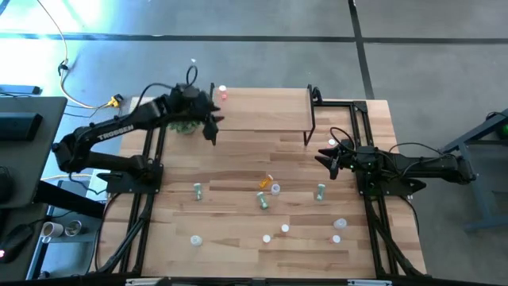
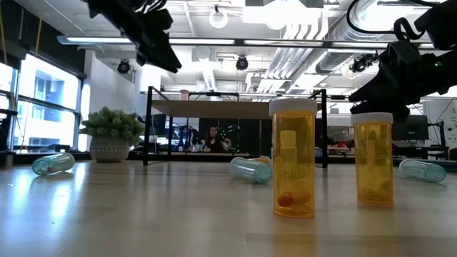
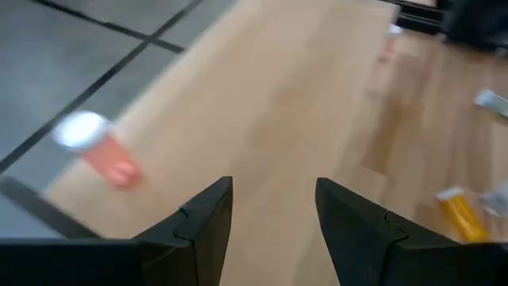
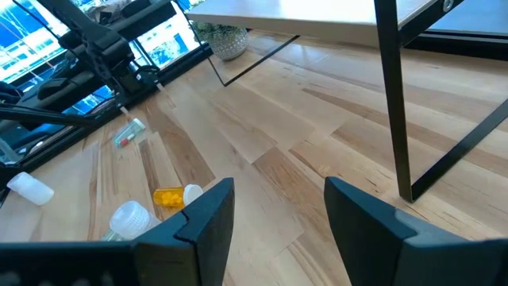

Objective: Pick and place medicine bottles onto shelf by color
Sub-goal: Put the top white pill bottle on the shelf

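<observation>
Wood-plank surface [image 1: 238, 159] carries scattered small plastic medicine bottles [image 1: 262, 200]; one pink bottle [image 1: 222, 94] stands on the low wooden shelf [image 1: 270, 111]. Left end effector [image 1: 213, 127], spread and empty, hovers above the shelf; right end effector [image 1: 327, 157] waits spread. Bottles look light, rigid, slippery; grip mid-body

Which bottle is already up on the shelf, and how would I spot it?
Find the shelf at the table's far edge. Near its far left corner stands one pink bottle with a white cap, close to the left gripper. It is the only bottle on the shelf.

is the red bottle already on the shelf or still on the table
On the shelf: the red bottle stands upright at its far left corner, white cap up.
</observation>
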